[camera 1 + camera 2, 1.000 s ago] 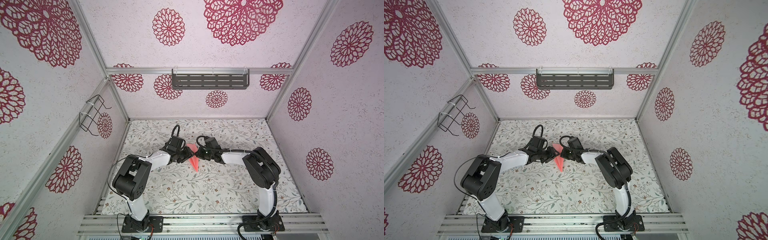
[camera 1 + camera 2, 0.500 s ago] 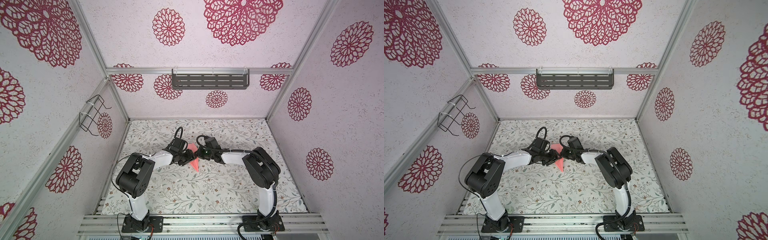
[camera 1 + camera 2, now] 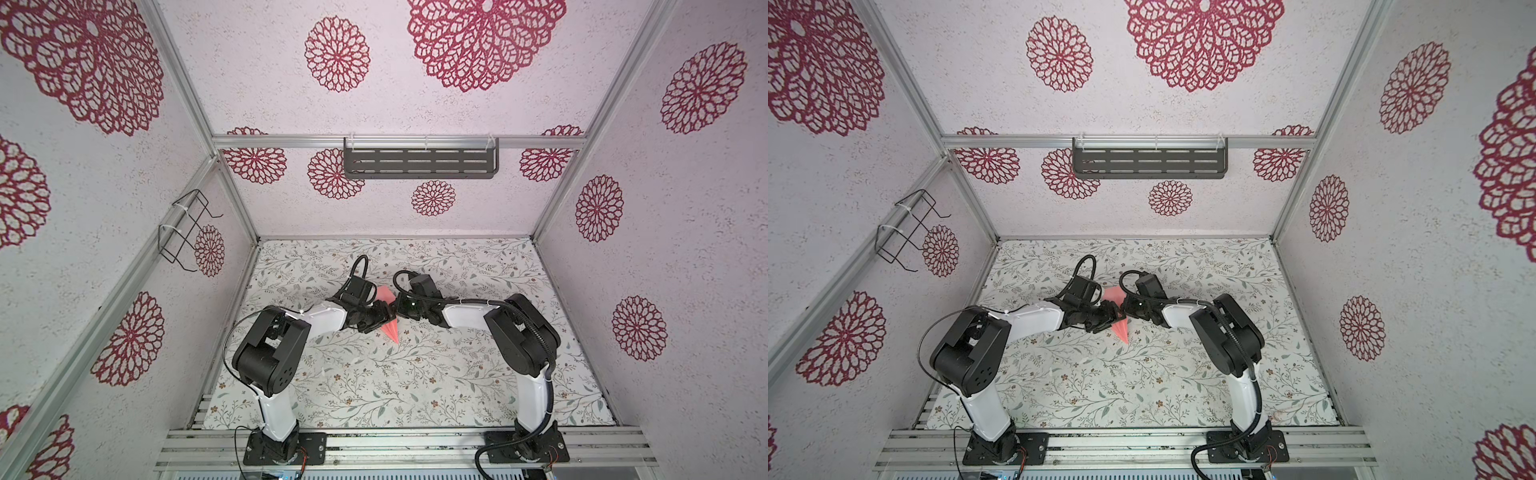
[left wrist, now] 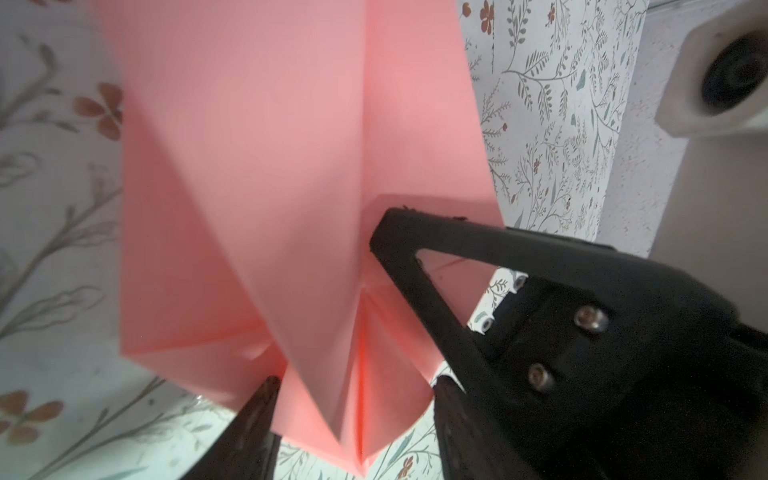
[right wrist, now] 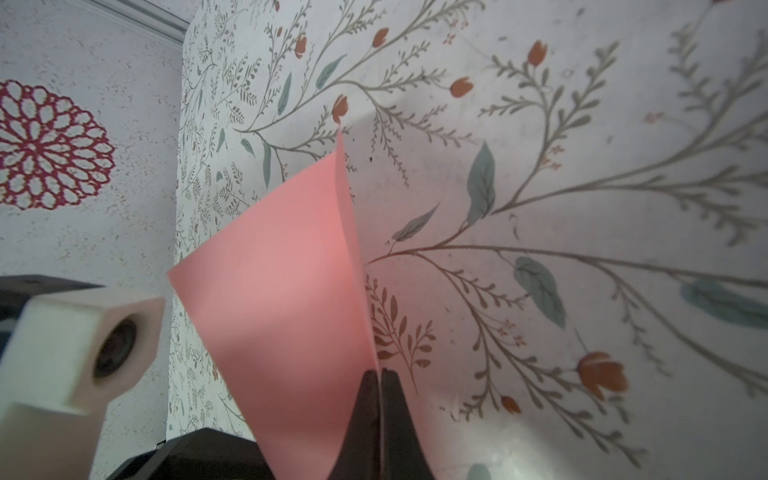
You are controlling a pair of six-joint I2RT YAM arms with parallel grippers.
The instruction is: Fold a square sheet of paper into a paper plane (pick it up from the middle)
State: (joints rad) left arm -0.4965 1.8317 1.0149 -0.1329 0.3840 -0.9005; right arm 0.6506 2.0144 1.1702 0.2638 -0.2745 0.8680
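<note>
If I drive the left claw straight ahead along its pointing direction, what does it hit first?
The folded paper: it sits between the left claw's parted jaws. Just beyond is the right claw, shut on that paper; the gap between claws is hard to judge.

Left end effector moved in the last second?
Yes. In both top views the left end effector shifted right, away from the wire basket on the wall, toward the right end effector.

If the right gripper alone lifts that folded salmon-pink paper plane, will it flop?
Sharp creases in the folded salmon-pink paper plane likely stiffen it. It seems light; the right gripper holds it by a thin pinch. Loose wings may sag.
</note>
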